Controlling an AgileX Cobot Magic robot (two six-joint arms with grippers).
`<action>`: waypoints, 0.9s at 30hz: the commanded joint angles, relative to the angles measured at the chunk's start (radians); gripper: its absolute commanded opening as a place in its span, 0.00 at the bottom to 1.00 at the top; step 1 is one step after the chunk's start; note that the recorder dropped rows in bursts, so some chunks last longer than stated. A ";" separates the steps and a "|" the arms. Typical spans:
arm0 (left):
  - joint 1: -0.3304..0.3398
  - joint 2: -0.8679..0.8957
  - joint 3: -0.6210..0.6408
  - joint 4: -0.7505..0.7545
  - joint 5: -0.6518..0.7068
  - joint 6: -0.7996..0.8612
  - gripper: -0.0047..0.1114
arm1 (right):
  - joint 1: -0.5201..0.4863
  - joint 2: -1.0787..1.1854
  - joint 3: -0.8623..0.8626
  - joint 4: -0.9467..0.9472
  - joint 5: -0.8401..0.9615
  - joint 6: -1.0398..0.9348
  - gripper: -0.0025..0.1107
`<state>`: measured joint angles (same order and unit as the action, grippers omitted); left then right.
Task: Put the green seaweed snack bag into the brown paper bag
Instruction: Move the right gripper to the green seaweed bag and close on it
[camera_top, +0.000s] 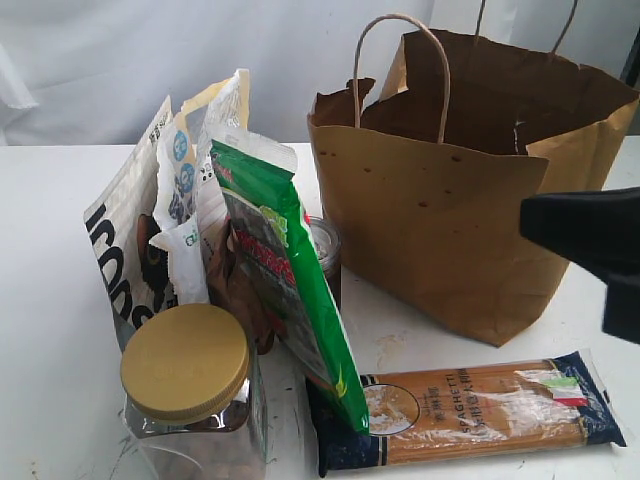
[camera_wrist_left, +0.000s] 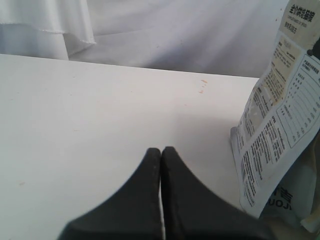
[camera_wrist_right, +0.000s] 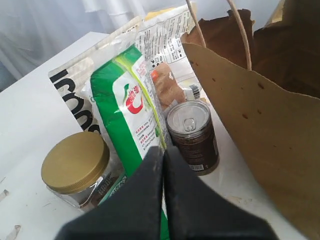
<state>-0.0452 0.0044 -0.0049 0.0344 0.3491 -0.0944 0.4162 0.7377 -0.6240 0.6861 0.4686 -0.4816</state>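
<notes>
The green seaweed snack bag (camera_top: 290, 270) stands tilted on the white table, leaning among other packets just left of the brown paper bag (camera_top: 440, 220). The paper bag stands upright with its mouth open. My right gripper (camera_top: 525, 218) hangs shut in front of the paper bag's right side, well apart from the snack bag. In the right wrist view the shut fingertips (camera_wrist_right: 163, 149) point toward the green seaweed snack bag (camera_wrist_right: 127, 120), with the brown paper bag (camera_wrist_right: 260, 125) beside it. My left gripper (camera_wrist_left: 161, 150) is shut and empty over bare table; the exterior view does not show it.
A gold-lidded glass jar (camera_top: 185, 360) stands in front of the packets. A spaghetti pack (camera_top: 470, 405) lies at the front. A dark can (camera_wrist_right: 192, 135) sits between the snack bag and paper bag. A white-and-black pouch (camera_top: 130, 250) and a brown crinkled bag (camera_top: 235, 285) stand behind.
</notes>
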 joint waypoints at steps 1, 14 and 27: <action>-0.005 -0.004 0.005 0.002 -0.009 -0.001 0.04 | 0.069 0.071 -0.003 0.005 -0.060 -0.013 0.02; -0.005 -0.004 0.005 0.002 -0.009 -0.001 0.04 | 0.266 0.210 -0.003 0.021 -0.114 -0.139 0.21; -0.005 -0.004 0.005 0.002 -0.009 -0.001 0.04 | 0.349 0.265 -0.003 0.114 -0.329 -0.178 0.69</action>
<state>-0.0452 0.0044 -0.0049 0.0344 0.3491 -0.0944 0.7469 0.9706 -0.6240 0.7873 0.1729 -0.6445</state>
